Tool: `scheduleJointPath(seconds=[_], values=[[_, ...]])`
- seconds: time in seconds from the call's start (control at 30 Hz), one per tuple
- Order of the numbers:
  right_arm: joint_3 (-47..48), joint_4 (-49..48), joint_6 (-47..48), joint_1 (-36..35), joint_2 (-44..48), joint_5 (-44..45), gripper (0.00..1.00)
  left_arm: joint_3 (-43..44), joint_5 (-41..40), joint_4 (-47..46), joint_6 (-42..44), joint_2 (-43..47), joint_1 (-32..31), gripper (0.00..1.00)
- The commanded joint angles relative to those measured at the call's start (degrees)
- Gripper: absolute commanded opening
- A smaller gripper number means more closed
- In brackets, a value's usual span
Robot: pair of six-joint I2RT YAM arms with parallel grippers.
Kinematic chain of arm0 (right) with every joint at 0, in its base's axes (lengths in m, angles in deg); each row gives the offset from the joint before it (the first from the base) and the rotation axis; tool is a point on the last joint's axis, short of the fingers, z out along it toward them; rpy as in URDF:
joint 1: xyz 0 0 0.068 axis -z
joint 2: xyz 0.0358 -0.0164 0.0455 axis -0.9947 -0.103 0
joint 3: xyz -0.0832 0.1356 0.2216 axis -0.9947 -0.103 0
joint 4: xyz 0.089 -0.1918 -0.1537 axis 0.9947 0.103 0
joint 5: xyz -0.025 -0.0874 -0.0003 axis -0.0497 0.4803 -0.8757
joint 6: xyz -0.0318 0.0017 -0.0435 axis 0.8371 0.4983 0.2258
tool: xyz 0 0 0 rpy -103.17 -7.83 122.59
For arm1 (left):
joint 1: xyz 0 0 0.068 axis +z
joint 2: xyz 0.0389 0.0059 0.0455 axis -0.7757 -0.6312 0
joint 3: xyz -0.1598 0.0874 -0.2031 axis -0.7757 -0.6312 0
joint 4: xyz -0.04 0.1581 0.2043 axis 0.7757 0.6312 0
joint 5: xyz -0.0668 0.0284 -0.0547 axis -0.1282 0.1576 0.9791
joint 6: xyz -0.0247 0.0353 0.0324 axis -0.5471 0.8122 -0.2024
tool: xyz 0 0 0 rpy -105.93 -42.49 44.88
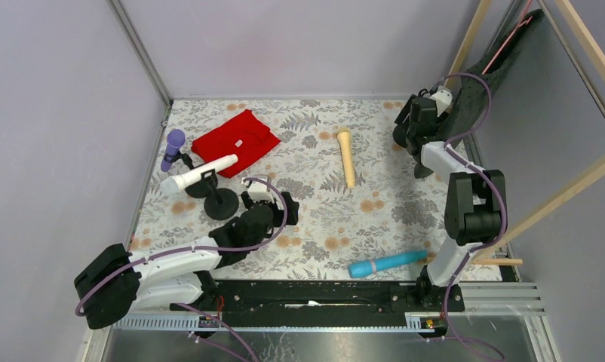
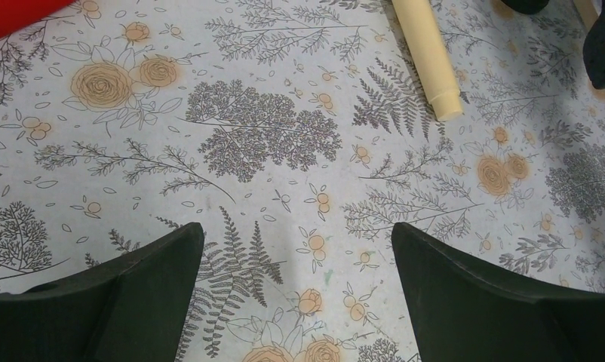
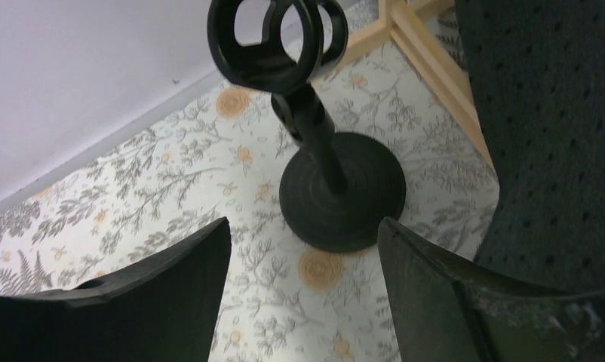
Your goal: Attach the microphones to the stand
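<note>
Matt floral printed table cover (image 2: pixel 269 136), smooth and flat. The cream-yellow microphone (image 2: pixel 429 56) and light blue microphone (image 1: pixel 386 263) are smooth satin plastic. The black stand (image 3: pixel 341 192) is slightly glossy with a smooth base. The red cloth (image 1: pixel 235 141) is soft and matt. Bare wood frame (image 3: pixel 435 68). Dimpled matt black panel (image 3: pixel 541 113).

I can read no writing, brand or number anywhere. The white tag (image 1: pixel 239 143) on the red cloth (image 1: pixel 252 130) is too small to make out.
</note>
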Motion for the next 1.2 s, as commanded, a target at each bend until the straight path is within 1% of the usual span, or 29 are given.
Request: scheduleJointPath(seconds=[0.0, 0.3, 0.4, 0.57, 0.73, 0.83, 1.0, 1.17], values=[[0.4, -12.7, 3.6, 1.1, -4.2, 2.0, 0.77, -0.3, 1.7, -3.1, 1.2, -0.5, 1.5, 0.99], [4.1, -21.6, 8.4, 2.5, -11.8, -0.4, 0.73, -0.4, 3.9, -5.0, 1.3, -2.4, 4.2, 0.99], [5.8, -22.2, 9.0, 3.3, -13.8, -0.3, 0.69, -0.2, 4.3, -5.4, 1.2, -3.2, 4.8, 0.99], [8.1, -23.3, 10.9, 4.2, -16.5, -1.9, 0.58, -0.2, 4.7, -5.8, 1.4, -3.8, 5.6, 0.99], [7.9, -26.6, 13.4, 4.4, -17.4, -4.2, 0.41, -0.1, 5.0, -5.9, 1.3, -4.3, 6.5, 0.99], [7.3, -28.5, 14.7, 4.3, -16.7, -6.2, 0.29, -0.2, 5.0, -6.0, 1.3, -4.4, 6.9, 0.99], [3.9, -32.5, 16.8, 4.3, -12.6, -8.7, 0.0, -0.3, 5.5, -6.5, 1.3, -4.6, 7.2, 0.99], [0.9, -34.6, 18.3, 4.2, -4.8, -14.1, 0.0, -1.2, 5.8, -7.8, 1.6, -2.8, 7.2, 0.99]])
